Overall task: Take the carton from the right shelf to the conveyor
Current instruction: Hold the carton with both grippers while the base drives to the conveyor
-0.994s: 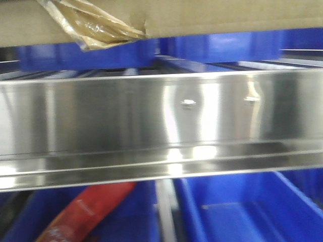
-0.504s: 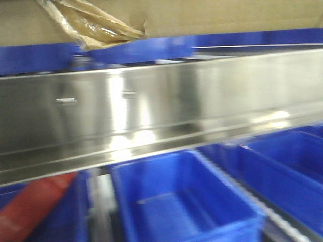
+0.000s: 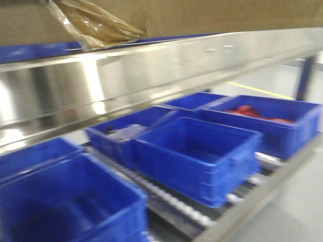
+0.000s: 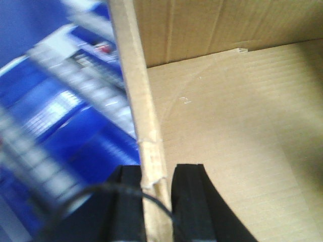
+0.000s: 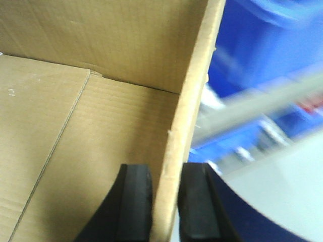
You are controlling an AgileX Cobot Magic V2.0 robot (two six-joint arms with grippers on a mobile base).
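Observation:
The brown carton [image 3: 212, 15] fills the top of the front view, with wrinkly yellowish tape [image 3: 96, 25] hanging at its lower edge. My left gripper [image 4: 156, 170] is shut on the carton's left wall [image 4: 137, 101], one black finger outside and one inside. The carton's bare floor [image 4: 237, 131] lies to the right of that wall. On the opposite side, my right gripper [image 5: 165, 170] is shut on the right wall [image 5: 194, 101], with the box's inside [image 5: 75, 131] to its left. Below the carton, the right shelf's shiny steel rail [image 3: 126, 75] runs slantwise. The conveyor is out of view.
Several blue plastic bins [image 3: 197, 151] sit on silver roller tracks [image 3: 176, 204] under the rail; one at the right [image 3: 272, 121] holds something red. Grey floor with a yellow line [image 3: 257, 89] shows at the far right, beside a blue post [image 3: 304, 75].
The front view has swung: the steel rail has slid left and now slants, and more blue bins and open floor have come into sight. The carton stays at the top of the frame.

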